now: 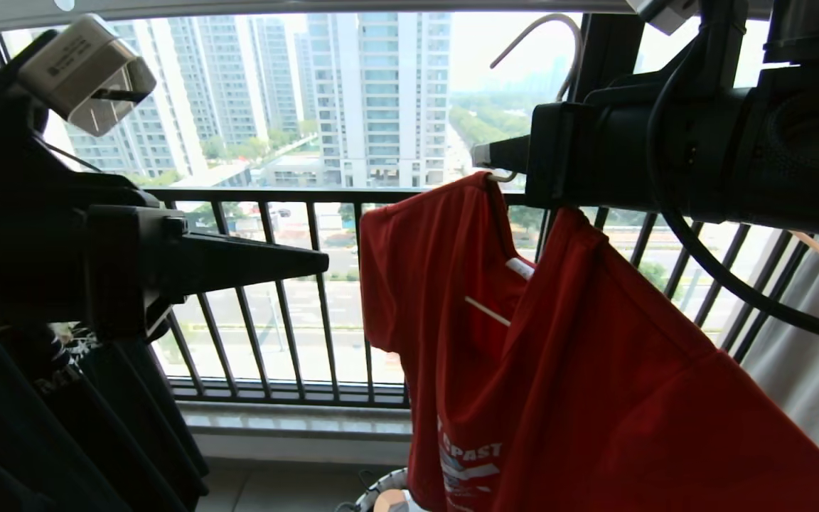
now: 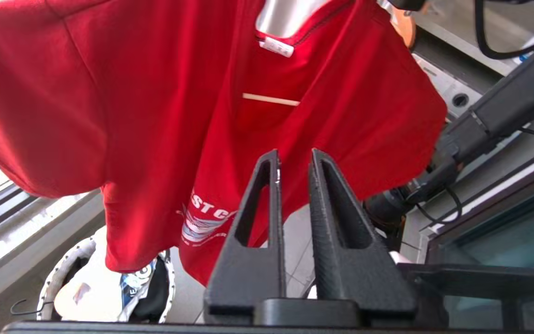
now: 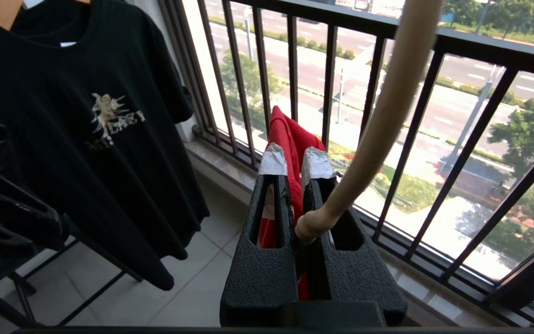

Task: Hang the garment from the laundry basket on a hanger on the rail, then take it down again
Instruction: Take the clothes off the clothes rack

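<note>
laundry basket (image 2: 58, 278) holding white garment (image 2: 86, 292), red garment (image 2: 155, 116) above

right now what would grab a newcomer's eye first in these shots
The red T-shirt dominates, draped on a cream wire hanger that the right gripper pinches at the neck, fabric hanging below, in front of the black balcony railing. The left gripper points at the shirt, empty. Towers fill the skyline beyond.

Head camera level toward the balcony railing (image 1: 288, 299); wrist cameras close behind fingers (all sharing the red garment (image 1: 559, 370))
</note>
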{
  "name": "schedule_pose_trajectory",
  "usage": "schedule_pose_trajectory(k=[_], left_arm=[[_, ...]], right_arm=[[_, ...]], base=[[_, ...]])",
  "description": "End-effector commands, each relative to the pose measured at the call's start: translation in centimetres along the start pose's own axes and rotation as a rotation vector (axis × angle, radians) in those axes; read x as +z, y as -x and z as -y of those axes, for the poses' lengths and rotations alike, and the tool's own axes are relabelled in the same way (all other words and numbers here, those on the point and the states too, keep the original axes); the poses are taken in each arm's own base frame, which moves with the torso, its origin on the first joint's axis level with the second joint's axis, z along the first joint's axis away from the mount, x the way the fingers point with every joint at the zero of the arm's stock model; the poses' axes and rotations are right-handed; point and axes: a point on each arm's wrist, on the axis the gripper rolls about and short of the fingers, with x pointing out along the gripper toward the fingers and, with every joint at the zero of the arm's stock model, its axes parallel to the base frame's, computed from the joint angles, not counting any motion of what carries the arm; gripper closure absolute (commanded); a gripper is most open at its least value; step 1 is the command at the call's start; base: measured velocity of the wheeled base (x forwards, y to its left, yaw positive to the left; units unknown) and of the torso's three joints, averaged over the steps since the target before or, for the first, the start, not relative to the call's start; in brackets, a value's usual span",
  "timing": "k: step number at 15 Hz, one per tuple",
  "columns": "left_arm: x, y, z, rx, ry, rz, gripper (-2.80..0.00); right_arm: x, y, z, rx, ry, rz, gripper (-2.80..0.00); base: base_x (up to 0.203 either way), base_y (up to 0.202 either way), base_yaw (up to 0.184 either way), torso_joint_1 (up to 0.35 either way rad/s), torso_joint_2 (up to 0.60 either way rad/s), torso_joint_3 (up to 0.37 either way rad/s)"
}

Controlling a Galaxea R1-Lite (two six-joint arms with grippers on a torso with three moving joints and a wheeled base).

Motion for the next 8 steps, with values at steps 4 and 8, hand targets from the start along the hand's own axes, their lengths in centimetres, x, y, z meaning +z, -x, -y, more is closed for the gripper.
schedule_pose_trajectory(k=[4,8], left_arm=[[-0.8,-4.5,-0.9,0.177,0.022,-0.056,-2.80],[-1.1,-6.5,0.7,0.281,-0.014,-0.048,-2.80]], right_arm=[[0.0,-1.3,-3.2,0.048,-0.006,0.002,0.00],[0.0,-1.8,-4.3,0.045,-0.003,0.008,0.00]], base=[[0.000,0.000,0.000,0.000,0.00,0.000],[0.000,0.000,0.000,0.000,0.00,0.000]])
